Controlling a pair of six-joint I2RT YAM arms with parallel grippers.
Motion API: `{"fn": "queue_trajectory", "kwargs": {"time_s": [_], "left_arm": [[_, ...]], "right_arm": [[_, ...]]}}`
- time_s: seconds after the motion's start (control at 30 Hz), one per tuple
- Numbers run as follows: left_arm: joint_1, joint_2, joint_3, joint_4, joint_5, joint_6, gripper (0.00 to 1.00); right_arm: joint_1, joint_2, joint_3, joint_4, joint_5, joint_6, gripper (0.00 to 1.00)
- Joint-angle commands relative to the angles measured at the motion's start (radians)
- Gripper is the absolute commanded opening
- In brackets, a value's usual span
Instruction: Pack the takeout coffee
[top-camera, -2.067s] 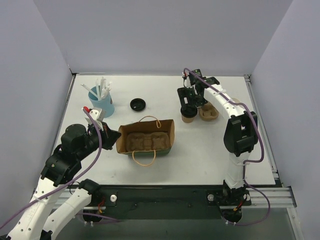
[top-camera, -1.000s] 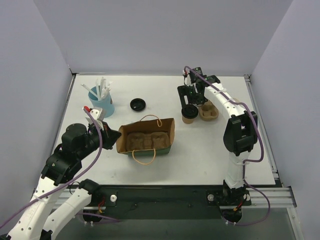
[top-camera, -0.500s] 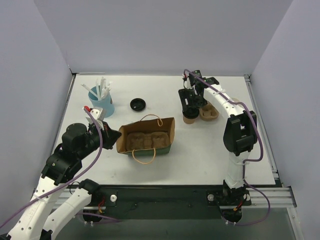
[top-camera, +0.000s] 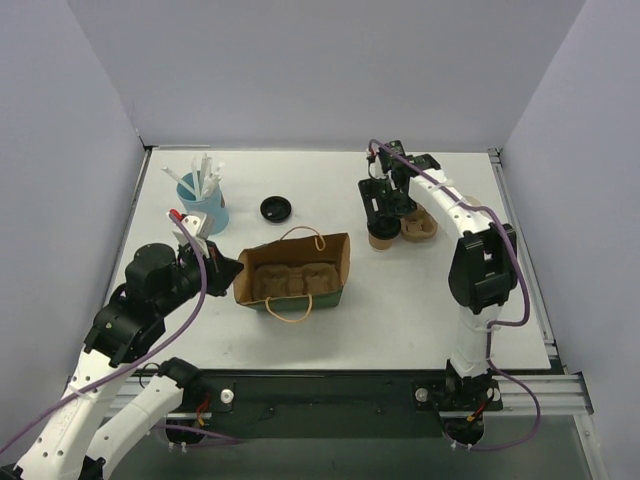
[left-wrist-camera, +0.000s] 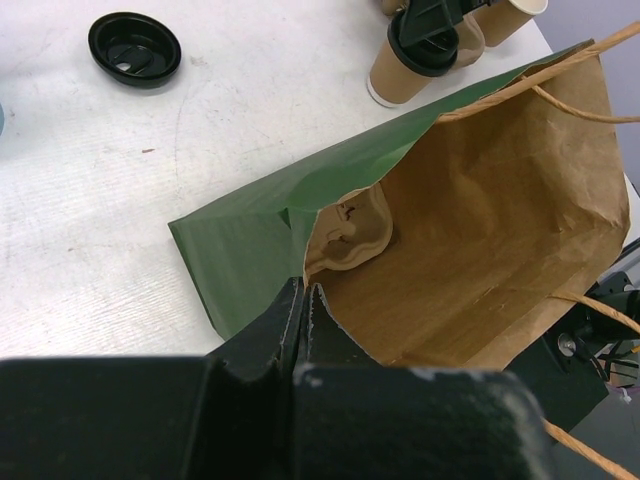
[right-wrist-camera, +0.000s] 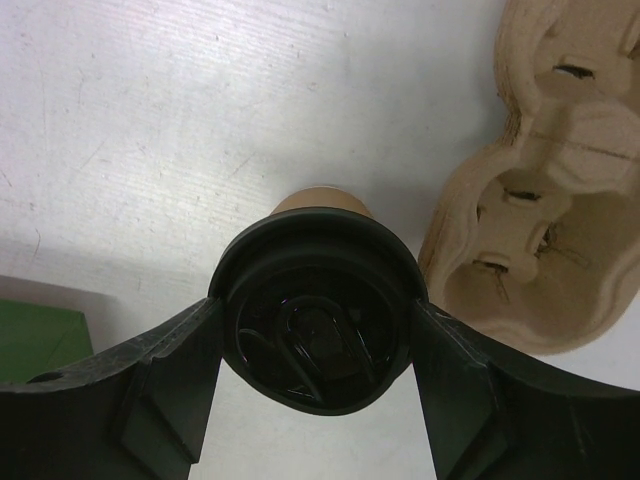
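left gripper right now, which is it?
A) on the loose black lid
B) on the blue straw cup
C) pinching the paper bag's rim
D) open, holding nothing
C: in the left wrist view the left gripper is shut on the edge of the paper bag, while the loose black lid lies apart from it.

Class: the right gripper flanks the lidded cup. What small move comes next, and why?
Probably lift the takeout coffee slightly: the right gripper grips its lid on both sides, and the left gripper holds the bag open.
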Motion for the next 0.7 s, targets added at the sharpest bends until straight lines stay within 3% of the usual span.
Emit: {"fn": "queue_trajectory", "kwargs": {"time_s": [0.0, 0.27, 0.67], "left_arm": [[0.004, 0.005, 0.025, 0.048, 0.007, 0.006, 0.00], [0.003, 0.055, 0.058, 0.034, 0.027, -0.004, 0.00], [-0.003, 0.068, 0.069, 0.028, -0.002, -0.023, 0.00]], "right_arm": [[0.015, -0.141, 0.049, -0.113, 0.046, -0.010, 0.47], [0.068, -0.385, 0.135, -0.205, 0.031, -0.016, 0.44], [0.336, -0.671, 0.246, -0.202, -0.018, -0.002, 0.41]]}}
